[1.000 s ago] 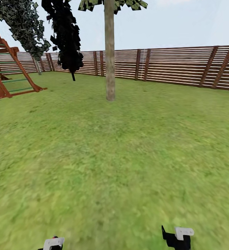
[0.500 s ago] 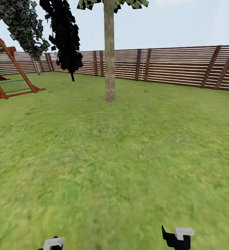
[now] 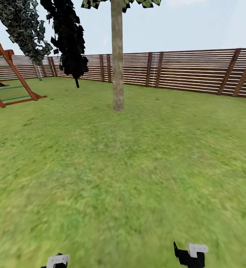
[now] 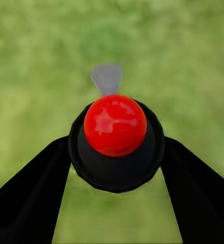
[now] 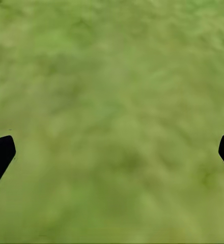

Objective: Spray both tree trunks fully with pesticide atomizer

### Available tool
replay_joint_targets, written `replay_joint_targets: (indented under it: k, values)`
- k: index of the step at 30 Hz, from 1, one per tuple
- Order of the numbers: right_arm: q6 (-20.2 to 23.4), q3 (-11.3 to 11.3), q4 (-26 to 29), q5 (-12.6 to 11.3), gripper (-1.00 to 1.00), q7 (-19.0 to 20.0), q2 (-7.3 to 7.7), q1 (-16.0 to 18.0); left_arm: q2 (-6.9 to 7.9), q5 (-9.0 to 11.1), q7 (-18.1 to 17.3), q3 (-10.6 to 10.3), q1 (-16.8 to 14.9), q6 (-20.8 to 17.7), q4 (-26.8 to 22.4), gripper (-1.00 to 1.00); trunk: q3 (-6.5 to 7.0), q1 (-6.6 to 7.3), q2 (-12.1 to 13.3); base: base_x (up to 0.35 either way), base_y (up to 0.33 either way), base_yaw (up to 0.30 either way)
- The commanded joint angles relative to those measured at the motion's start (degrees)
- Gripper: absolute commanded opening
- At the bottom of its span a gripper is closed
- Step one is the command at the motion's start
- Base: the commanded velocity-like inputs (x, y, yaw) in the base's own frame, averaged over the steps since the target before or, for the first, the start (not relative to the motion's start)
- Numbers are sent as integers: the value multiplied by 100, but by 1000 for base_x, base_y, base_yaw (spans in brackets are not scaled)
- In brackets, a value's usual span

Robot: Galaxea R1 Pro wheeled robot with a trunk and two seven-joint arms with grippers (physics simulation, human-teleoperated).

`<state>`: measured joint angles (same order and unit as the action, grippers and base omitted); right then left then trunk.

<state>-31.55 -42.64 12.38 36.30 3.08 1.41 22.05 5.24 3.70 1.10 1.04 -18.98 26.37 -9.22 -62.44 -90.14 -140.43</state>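
Red-capped pesticide atomizer (image 4: 115,137) sits clamped in the left gripper (image 4: 115,168), so drive until the tree trunk (image 3: 117,59) ahead of it is near before spraying, right gripper (image 5: 112,152) spread empty.

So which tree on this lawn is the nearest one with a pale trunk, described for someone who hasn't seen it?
Start from the brown slatted wooden fence along the back of the green lawn. In front of it, near the middle of the head view, stands a tree with a straight beige-grey trunk. Unlike the all-black tree and the leaning grey-green tree to its left, it stands alone, closest to the robot.
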Motion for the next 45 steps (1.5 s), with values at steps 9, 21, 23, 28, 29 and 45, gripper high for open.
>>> replay_joint_targets:
  k: [9,21,23,28,29,45]
  values:
    - [0,-4,1,0,100,0,0,-1,2,-1,-4,0,0,0,-1,-100,0,0,0,339,0,0]
    - [-9,-7,1,0,100,0,6,-2,1,-1,-4,1,0,0,-1,-100,0,0,0,339,0,0]
    - [-9,-7,1,0,100,0,8,-2,-1,-1,-4,2,0,0,-1,-100,0,0,0,339,0,0]
    - [-2,-7,1,0,100,1,9,-6,3,-1,-4,1,0,0,-1,-100,0,0,0,339,0,0]
    - [-1,-7,1,0,100,0,9,-7,1,-1,-4,2,0,1,-1,-100,0,0,0,339,0,0]
    - [0,-7,1,0,100,0,9,-16,3,-1,-4,2,0,0,-1,-100,0,0,0,339,0,0]
